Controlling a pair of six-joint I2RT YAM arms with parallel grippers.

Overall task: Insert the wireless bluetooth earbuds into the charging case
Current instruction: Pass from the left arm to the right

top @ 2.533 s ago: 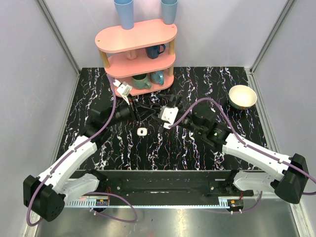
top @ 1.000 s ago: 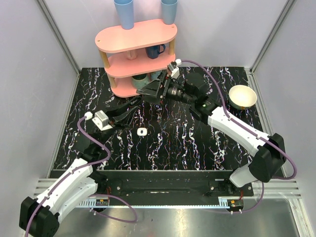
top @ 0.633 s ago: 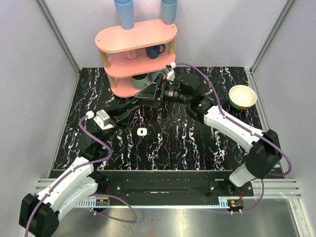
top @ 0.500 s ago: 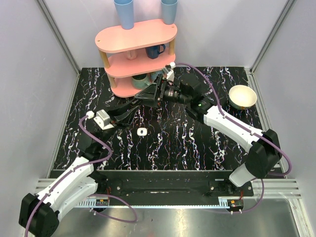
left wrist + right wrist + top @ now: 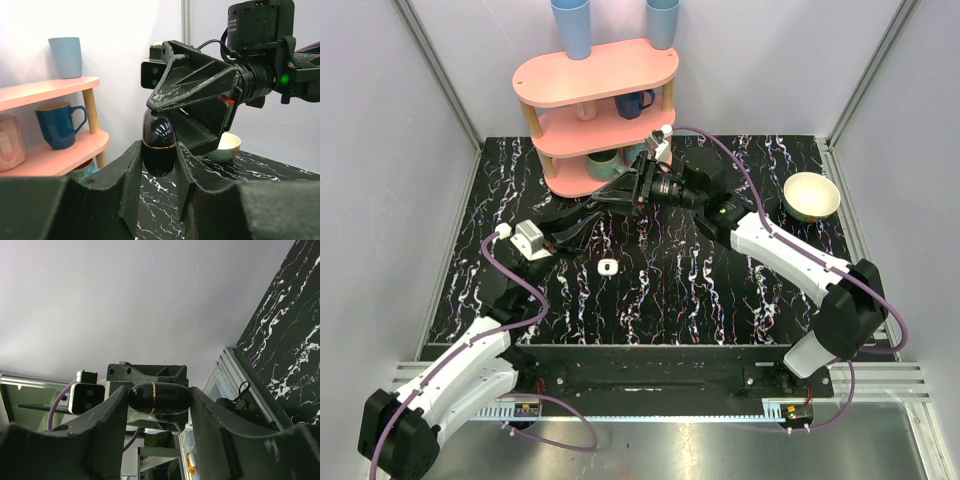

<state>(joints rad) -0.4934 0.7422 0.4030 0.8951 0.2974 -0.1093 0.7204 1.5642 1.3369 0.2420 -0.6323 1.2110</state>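
The charging case (image 5: 159,145) is a glossy black capsule with a thin gold band, held upright above the table. My left gripper (image 5: 159,161) is shut on its lower half, a finger on each side. My right gripper (image 5: 158,398) reaches in from the back right, and the case (image 5: 170,397) spans the gap between its fingers, touching both. In the top view the two grippers meet in front of the shelf, left (image 5: 588,213) and right (image 5: 611,198). The earbuds (image 5: 607,267) show as a small bright white piece on the table, nearer than the grippers.
A pink three-tier shelf (image 5: 596,74) stands at the back, with mugs on its tiers and two blue cups on top. A cream bowl (image 5: 811,196) sits at the back right. A blue mug (image 5: 57,125) is on the shelf, well behind the held case.
My right gripper has shifted slightly left toward the case and its fingers have narrowed around it. The left gripper stays shut on the case, and the white piece has not moved.
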